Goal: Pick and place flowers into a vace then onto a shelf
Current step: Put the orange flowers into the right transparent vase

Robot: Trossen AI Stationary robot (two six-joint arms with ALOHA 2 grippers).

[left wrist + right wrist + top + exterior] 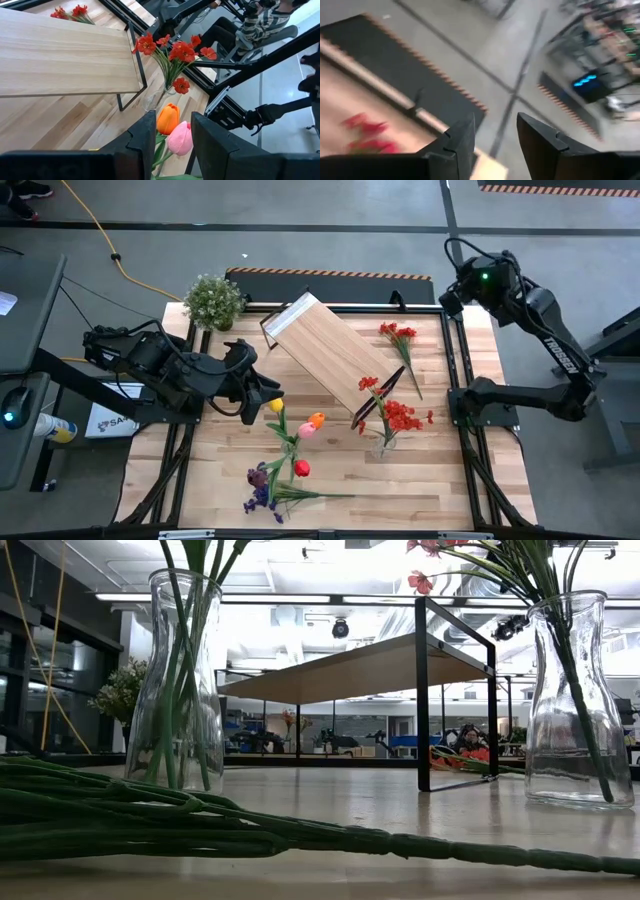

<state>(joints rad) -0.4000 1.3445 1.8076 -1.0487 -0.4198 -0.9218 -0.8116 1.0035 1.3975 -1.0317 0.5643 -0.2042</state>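
So my left pincer (262, 392) is hanging just above the tulip bunch, fingers spread with nothing between them. Straight ahead of it, the orange tulip (168, 118) and the pink tulip (180, 139) sit in the gap, stems running down into the near vase (183, 680). Past them is the shelf (330, 360), lying at an angle across the table (440, 480), and at its far corner the other vase (384, 444) already holds red sprays (172, 52).

My read: this vase needs more stems, so I'd go for the loose purple spray (262, 486) lying on the table below the pincer. Best to grab low on the stem, not the bloom.

The right pincer (492, 137) is in motion off the table's far corner, fingers apart, empty.
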